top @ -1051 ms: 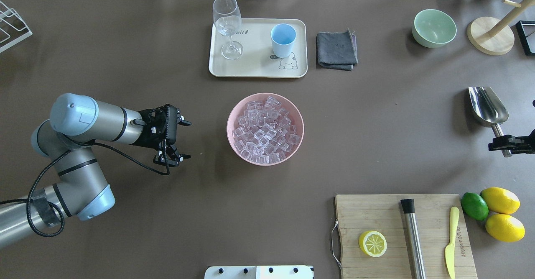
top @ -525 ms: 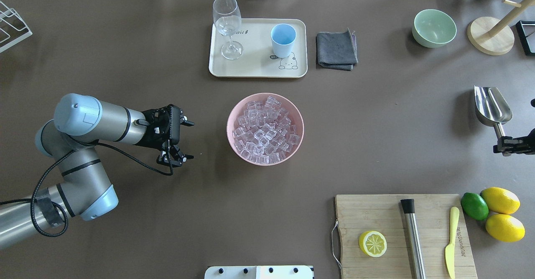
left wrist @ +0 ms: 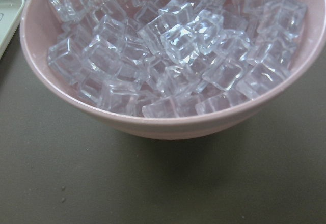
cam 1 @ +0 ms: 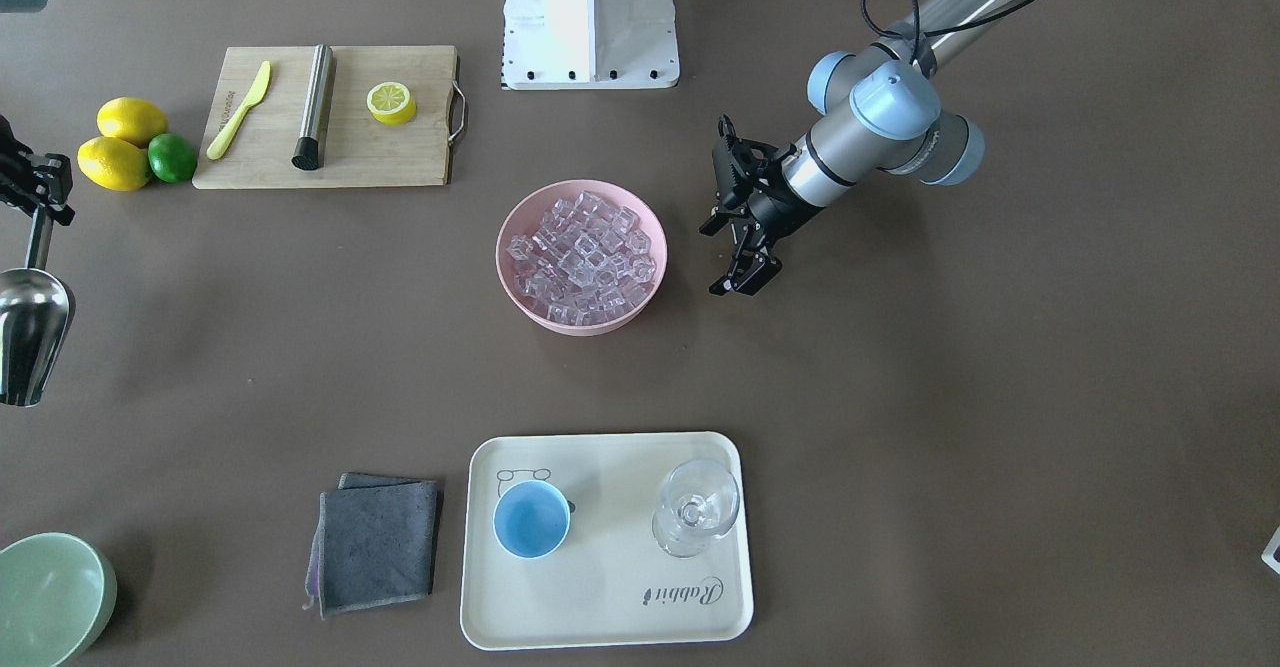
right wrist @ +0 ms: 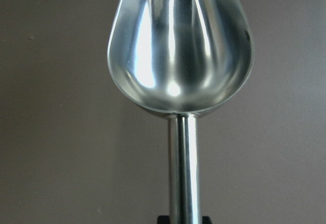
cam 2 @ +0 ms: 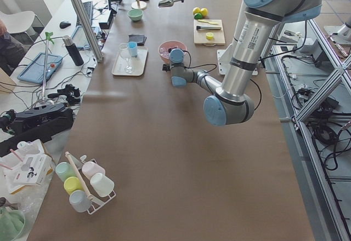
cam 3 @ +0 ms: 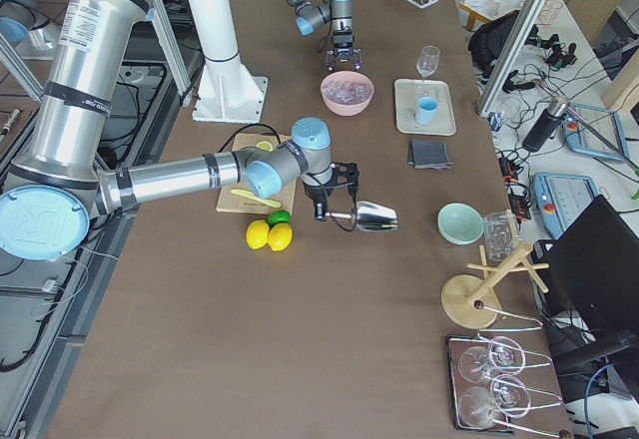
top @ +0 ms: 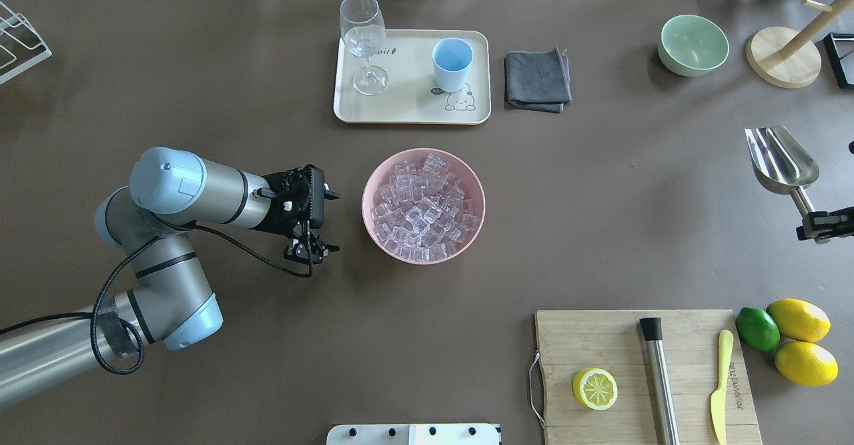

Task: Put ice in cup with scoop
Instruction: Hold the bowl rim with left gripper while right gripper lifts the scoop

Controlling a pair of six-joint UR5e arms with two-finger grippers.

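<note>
A pink bowl [top: 373,185] in the middle of the table is heaped with clear ice cubes [top: 421,208]; it fills the left wrist view [left wrist: 168,127]. The light-blue cup [top: 452,63] stands empty on a cream tray [top: 407,108] behind the bowl. My left gripper [top: 327,221] is open and empty, just left of the bowl. My right gripper [top: 819,225] is shut on the handle of the silver scoop [top: 779,159] and holds it above the table at the far right. The scoop's trough [right wrist: 178,51] is empty.
A stemmed glass [top: 363,38] shares the tray. A grey cloth [top: 537,79] and a pale green bowl [top: 692,45] lie at the back right. A cutting board [top: 640,378] with a lemon half, a steel rod and a knife lies at the front right, with lemons [top: 800,338] beside it.
My left arm has moved right, up to the pink bowl, gripper still open. My right gripper has lifted the scoop and turned it a little.
</note>
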